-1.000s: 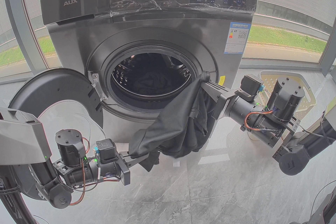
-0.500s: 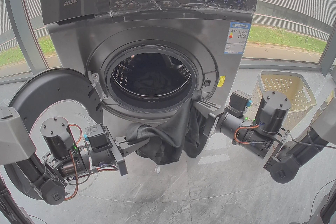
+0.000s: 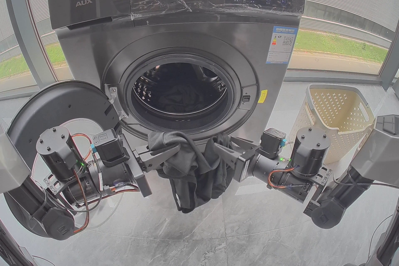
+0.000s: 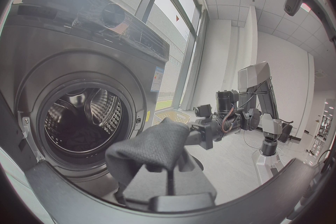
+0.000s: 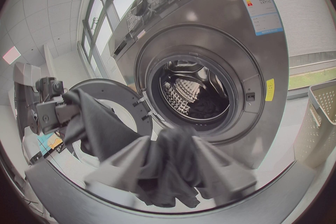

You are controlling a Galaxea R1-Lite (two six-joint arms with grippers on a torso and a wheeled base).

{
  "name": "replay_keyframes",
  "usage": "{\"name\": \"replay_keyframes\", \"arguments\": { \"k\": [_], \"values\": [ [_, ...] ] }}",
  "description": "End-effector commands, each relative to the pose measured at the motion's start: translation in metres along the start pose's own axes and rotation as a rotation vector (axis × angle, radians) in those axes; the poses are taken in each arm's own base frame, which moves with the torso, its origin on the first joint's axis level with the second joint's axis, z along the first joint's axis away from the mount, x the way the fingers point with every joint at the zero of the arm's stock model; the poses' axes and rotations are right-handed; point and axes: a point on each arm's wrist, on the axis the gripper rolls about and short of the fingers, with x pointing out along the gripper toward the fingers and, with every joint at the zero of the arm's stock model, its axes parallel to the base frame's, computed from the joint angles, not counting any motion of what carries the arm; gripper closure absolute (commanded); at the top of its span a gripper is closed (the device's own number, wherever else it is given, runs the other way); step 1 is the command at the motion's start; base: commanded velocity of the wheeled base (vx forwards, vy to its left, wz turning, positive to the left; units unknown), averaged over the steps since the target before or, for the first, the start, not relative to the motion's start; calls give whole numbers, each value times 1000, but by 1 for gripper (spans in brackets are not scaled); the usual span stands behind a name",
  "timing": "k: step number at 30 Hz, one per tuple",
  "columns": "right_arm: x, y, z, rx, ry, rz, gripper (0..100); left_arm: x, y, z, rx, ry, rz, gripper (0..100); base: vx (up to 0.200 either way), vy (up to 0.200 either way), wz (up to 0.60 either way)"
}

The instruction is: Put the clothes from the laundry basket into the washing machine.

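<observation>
A black garment (image 3: 191,179) hangs in front of the washing machine (image 3: 174,42), just below its round opening (image 3: 179,93). My left gripper (image 3: 172,150) is shut on the garment's left end; in the left wrist view that cloth (image 4: 154,146) drapes over the left gripper (image 4: 168,161). On the other side, my right gripper (image 3: 224,145) has its fingers spread, with a bunch of the cloth (image 5: 171,165) lying between them at the right gripper (image 5: 171,144). Dark clothes (image 3: 178,98) lie inside the drum.
The machine's door (image 3: 62,113) stands swung open at the left, behind my left arm. A cream laundry basket (image 3: 341,117) stands on the floor to the right of the machine. Grey tiled floor (image 3: 216,233) lies free in front.
The left gripper has come up and the right one down, closer together, so the garment now sags bunched between them below the opening. The right gripper's fingers have spread apart. The basket has come into full view.
</observation>
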Motion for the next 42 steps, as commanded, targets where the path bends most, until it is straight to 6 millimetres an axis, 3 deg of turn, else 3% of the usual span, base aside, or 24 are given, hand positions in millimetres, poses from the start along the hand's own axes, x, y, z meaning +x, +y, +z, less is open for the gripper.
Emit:
{"name": "replay_keyframes", "arguments": {
  "k": [1,8,28,42],
  "values": [
    [-14,-3,-21,-12,103,-10,0,1,0,5,11,-20,1,100,0,0,0],
    [-25,-1,-35,-30,168,-3,0,1,0,7,14,-28,3,100,0,0,0],
    [-22,36,-29,-38,80,245,0,3,2,3,9,-14,22,100,0,0,0],
    [25,10,-37,-71,20,180,0,2,-1,5,11,-22,16,100,0,0,0]
  ]
}}
